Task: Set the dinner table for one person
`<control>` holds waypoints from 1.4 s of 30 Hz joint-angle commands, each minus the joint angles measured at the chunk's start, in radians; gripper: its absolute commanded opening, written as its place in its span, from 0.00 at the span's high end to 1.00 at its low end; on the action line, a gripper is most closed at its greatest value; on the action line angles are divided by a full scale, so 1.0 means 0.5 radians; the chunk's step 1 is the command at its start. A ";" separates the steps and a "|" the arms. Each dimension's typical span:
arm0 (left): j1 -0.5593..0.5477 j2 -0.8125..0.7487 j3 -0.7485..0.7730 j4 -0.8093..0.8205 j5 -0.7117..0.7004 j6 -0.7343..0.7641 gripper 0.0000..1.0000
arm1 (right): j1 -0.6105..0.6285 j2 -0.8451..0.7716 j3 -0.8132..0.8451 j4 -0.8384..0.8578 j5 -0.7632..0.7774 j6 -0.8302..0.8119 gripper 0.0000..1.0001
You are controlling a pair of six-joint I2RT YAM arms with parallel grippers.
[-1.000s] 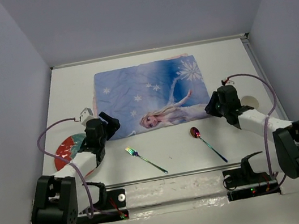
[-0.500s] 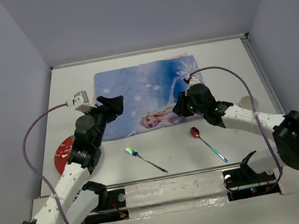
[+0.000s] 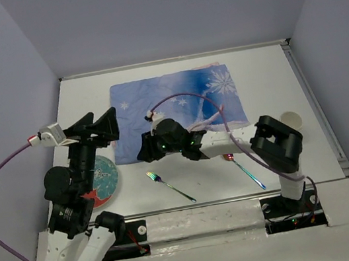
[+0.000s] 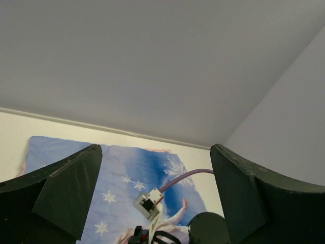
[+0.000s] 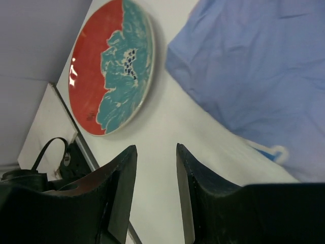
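Note:
The white dinner table (image 3: 263,62) carries a blue snowflake placemat (image 3: 176,100) at the back centre. A red and teal plate (image 3: 104,176) lies at the left, partly hidden by my left arm. A rainbow fork (image 3: 170,186) and spoon (image 3: 243,168) lie near the front. My left gripper (image 3: 98,126) is raised high above the mat's left edge, open and empty. My right gripper (image 3: 143,151) is stretched left, low over the mat's front left corner, open and empty. In the right wrist view the plate (image 5: 111,66) lies ahead of the fingertips (image 5: 129,157).
A pale cup (image 3: 290,119) stands at the right, behind the right arm's base. Lavender walls enclose the table on three sides. A metal rail (image 3: 207,204) runs along the front edge. The right arm's purple cable (image 3: 189,98) arcs over the placemat.
My left arm has risen and swung up and left, uncovering the plate's right part but hiding its left part. My right arm has swept left along the mat's front edge to near the plate.

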 commanded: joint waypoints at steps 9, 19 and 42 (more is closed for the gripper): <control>-0.007 -0.113 -0.090 -0.064 -0.066 0.261 0.01 | 0.231 0.623 0.563 0.212 -0.117 0.391 0.49; -0.004 -0.125 -0.142 -0.030 0.023 0.267 0.01 | 0.231 0.917 0.753 0.282 -0.212 0.627 0.49; 0.005 -0.156 -0.170 -0.018 0.038 0.258 0.01 | 0.231 1.231 0.980 0.365 -0.366 0.809 1.00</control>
